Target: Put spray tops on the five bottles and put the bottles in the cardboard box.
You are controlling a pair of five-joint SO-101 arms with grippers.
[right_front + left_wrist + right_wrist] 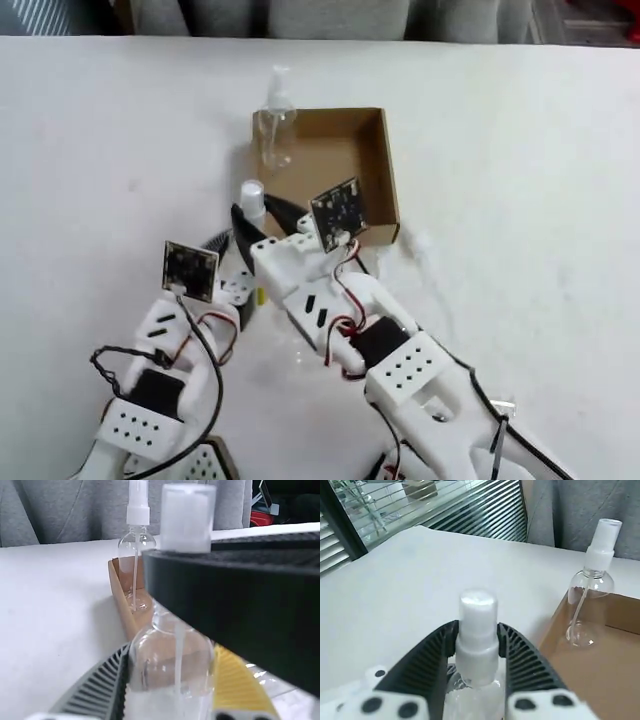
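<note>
While both grippers gripped it, we logged the bottle [165, 655] upright, just beside the box [388, 170] at its near-left wall, not yet inside. Left gripper [170, 690] was clamped on the clear body; right gripper [477, 632] was closed round the top [477, 605] at the neck. We judged it light, thin clear plastic, slick, prob. dents if squeezed hard. Best hold = body low down, w/ the top only for seating/twisting. Box held a 2nd bottle [275, 135], capped, upright in the far-left corner.
</note>
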